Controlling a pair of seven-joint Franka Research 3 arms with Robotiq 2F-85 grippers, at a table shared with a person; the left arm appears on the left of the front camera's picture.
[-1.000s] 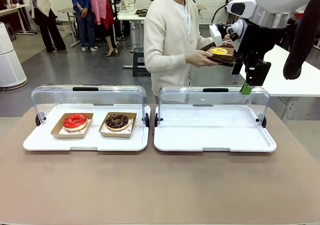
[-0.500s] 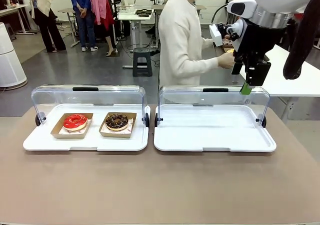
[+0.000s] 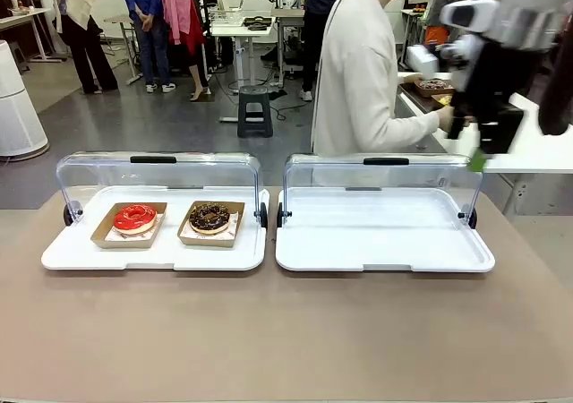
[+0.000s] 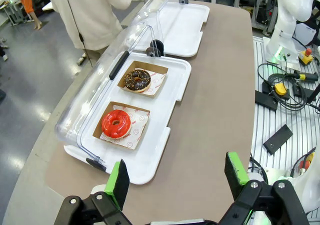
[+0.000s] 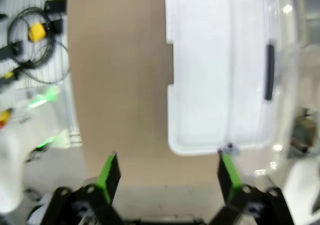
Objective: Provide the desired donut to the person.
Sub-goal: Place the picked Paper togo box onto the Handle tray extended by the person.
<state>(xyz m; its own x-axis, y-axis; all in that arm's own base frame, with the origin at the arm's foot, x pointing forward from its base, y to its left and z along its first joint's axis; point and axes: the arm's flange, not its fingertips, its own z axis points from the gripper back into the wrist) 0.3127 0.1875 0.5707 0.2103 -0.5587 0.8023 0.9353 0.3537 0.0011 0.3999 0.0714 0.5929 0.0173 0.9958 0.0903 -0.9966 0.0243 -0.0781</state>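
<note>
The person (image 3: 363, 81) in a cream cardigan stands behind the table, turned away to the right, with a hand reaching to a side table. A red donut (image 3: 134, 217) and a chocolate donut (image 3: 209, 216) lie in cardboard trays in the left white case (image 3: 72, 255). Both donuts lie ahead of my left gripper (image 4: 177, 172), the red donut (image 4: 116, 123) nearer than the chocolate donut (image 4: 137, 79). That gripper hangs open and empty above the table's edge. My right gripper (image 3: 479, 158) hangs open and empty, high at the right beside the person's hand. In its own blurred view the right gripper (image 5: 167, 174) looks down on the right case (image 5: 220, 70).
The right white case (image 3: 385, 242) holds nothing, and its clear lid stands up at the back like the left one's. A side table (image 3: 528, 152) at the far right carries a dark tray with a donut (image 3: 435, 86). Bystanders stand far back left.
The person, who held a yellow donut in a carton, has turned away to the right toward the side table. My right arm has swung right and a little back.
</note>
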